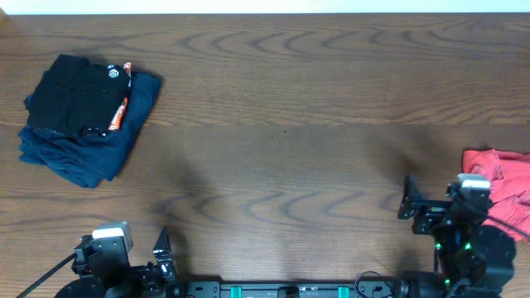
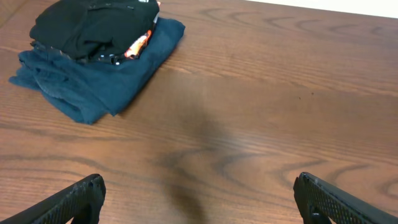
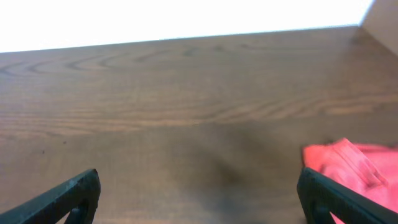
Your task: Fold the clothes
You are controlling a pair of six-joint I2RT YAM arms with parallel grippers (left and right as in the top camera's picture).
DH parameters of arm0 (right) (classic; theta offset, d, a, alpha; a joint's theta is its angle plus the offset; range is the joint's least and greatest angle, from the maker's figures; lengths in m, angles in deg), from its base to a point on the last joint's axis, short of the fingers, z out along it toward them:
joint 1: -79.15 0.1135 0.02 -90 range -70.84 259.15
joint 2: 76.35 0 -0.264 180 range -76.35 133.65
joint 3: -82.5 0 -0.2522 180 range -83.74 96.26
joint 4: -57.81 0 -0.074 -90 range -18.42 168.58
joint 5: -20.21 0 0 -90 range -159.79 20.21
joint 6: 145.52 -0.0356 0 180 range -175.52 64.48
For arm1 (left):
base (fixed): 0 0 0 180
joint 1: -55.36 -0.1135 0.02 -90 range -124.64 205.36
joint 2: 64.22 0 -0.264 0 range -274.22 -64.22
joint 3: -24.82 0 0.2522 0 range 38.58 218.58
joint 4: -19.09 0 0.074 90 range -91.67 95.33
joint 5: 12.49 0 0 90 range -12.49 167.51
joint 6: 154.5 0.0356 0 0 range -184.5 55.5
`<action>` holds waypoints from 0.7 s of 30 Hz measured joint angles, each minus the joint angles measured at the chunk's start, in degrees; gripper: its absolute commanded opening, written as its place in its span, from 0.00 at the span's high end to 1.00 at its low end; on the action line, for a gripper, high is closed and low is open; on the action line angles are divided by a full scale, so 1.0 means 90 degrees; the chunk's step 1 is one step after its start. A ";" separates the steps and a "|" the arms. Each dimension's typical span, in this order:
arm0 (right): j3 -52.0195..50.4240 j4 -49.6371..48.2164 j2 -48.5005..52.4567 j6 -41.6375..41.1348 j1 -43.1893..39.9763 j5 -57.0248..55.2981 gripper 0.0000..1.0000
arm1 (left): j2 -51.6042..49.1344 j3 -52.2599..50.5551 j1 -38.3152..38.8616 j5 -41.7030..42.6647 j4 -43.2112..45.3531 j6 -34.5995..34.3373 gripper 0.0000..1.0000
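A stack of folded clothes sits at the far left: a black garment (image 1: 79,91) with an orange and white print on top of a dark blue garment (image 1: 99,153). The stack also shows in the left wrist view (image 2: 99,56). A crumpled red garment (image 1: 503,190) lies at the right edge and shows in the right wrist view (image 3: 348,165). My left gripper (image 2: 198,199) is open and empty at the near left edge. My right gripper (image 3: 198,193) is open and empty, just left of the red garment.
The brown wooden table (image 1: 281,124) spans the view. Both arm bases stand at the near edge, left (image 1: 108,265) and right (image 1: 468,248).
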 measured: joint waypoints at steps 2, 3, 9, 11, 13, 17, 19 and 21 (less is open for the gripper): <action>-0.0435 -0.0483 -0.0330 0.0053 0.0000 0.0129 0.01 | 0.0000 0.0000 0.0000 0.0000 0.0000 0.0000 0.02; -0.0644 -0.0695 -0.0498 0.0075 0.0000 0.0197 0.01 | 0.0000 0.0000 0.0000 0.0000 0.0002 0.0000 0.02; -0.1766 -0.1902 -0.1132 0.0124 0.0000 0.0549 0.01 | 0.0000 0.0000 0.0000 0.0000 0.0000 0.0000 0.02; -0.2072 -0.2319 -0.1207 0.0129 0.0000 0.0614 0.01 | 0.0000 -0.0002 0.0000 0.0000 -0.0002 0.0000 0.02; -0.2310 -0.2684 -0.1214 0.0141 0.0000 0.0663 0.01 | 0.0000 -0.0002 0.0000 0.0000 0.0000 0.0000 0.02; -0.2684 -0.3415 -0.1226 0.0219 0.0000 0.0687 0.01 | 0.0000 -0.0002 0.0000 0.0000 0.0000 0.0000 0.02; -0.2895 -0.3803 -0.1239 0.0296 0.0000 0.0687 0.01 | 0.0000 -0.0002 0.0000 0.0000 0.0002 0.0000 0.02; -0.3123 -0.4039 -0.1243 0.0362 0.0000 0.0687 0.01 | 0.0000 -0.0002 0.0000 0.0000 0.0000 0.0000 0.02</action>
